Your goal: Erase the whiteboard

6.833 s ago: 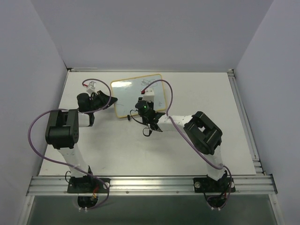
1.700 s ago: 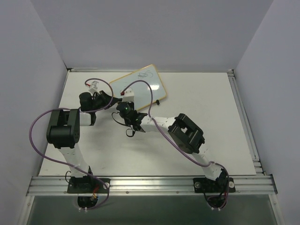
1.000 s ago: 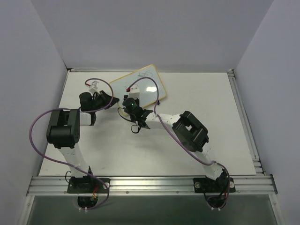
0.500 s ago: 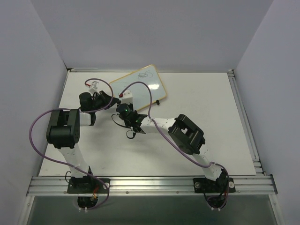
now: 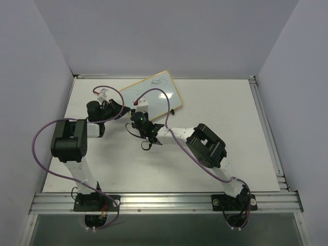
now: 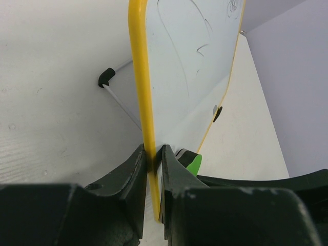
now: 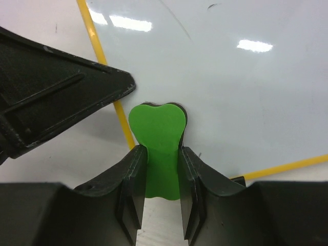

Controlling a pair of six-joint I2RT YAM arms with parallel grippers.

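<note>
The whiteboard point(image 5: 154, 92) is a white board with a yellow frame, tilted at the back middle of the table, with faint dark scribbles near its far corner point(image 6: 202, 48). My left gripper point(image 6: 152, 156) is shut on the board's yellow edge point(image 6: 139, 77) at its near left corner point(image 5: 120, 109). My right gripper point(image 7: 160, 169) is shut on a green eraser point(image 7: 158, 141) and presses it on the board's near corner, next to the left gripper's finger point(image 7: 61, 102). The eraser's green tip also shows in the left wrist view point(image 6: 193, 164).
The board's two black feet point(image 6: 106, 77) point(image 6: 218, 113) rest on the white table point(image 5: 205, 102). Purple cables loop over both arms. A metal rail point(image 5: 164, 200) runs along the near edge. Walls close in on three sides.
The board has swung from lying square to tilted since the earliest frame. In the last second the right gripper slid the eraser left toward the near left corner, then slightly back right.
</note>
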